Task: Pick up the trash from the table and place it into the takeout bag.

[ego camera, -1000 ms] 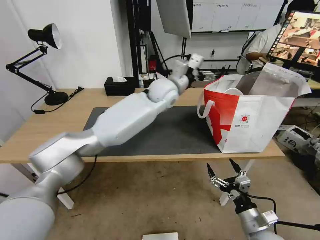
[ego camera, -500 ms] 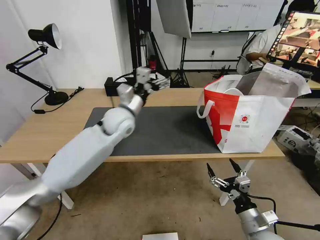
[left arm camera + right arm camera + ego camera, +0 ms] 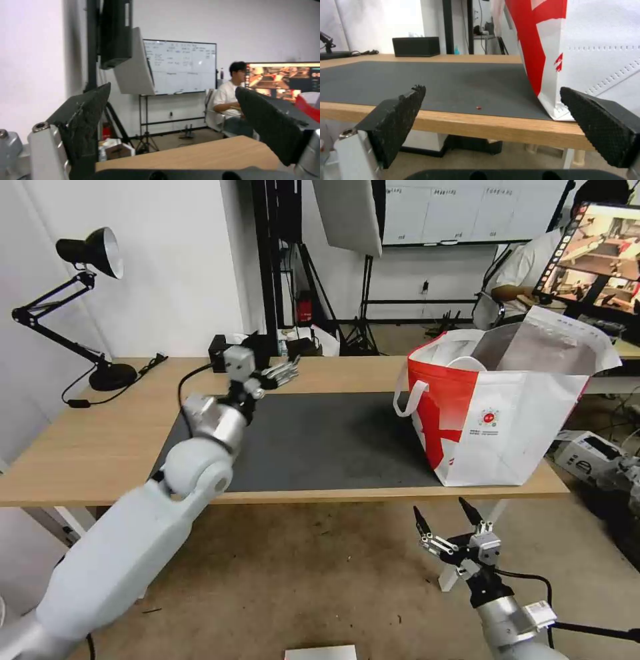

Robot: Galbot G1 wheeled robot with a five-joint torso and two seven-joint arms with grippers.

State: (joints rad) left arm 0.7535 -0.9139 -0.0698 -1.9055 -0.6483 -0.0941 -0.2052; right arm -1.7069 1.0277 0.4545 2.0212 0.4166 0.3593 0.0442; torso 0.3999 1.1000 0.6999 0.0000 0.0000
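The left hand [image 3: 280, 372] hangs released and empty above the desk [image 3: 80, 447], over the mat's [image 3: 333, 440] far edge at about 11 o'clock from the mat's centre, its fingers [image 3: 85, 117] spread wide with nothing between them. The takeout bag [image 3: 497, 413] stands upright at the desk's 3 o'clock end, mouth open, a white rounded rim showing inside. No bowl, tray, tissue or wrapped ball lies on the mat; one tiny red scrap [image 3: 478, 107] sits near its front edge, close to the bag's corner. The right hand [image 3: 453, 533] waits released below the desk's front edge, near 5 o'clock. The clearing looks all but finished; any next move calls for a fine pinch on that speck, or simply parking the arm.
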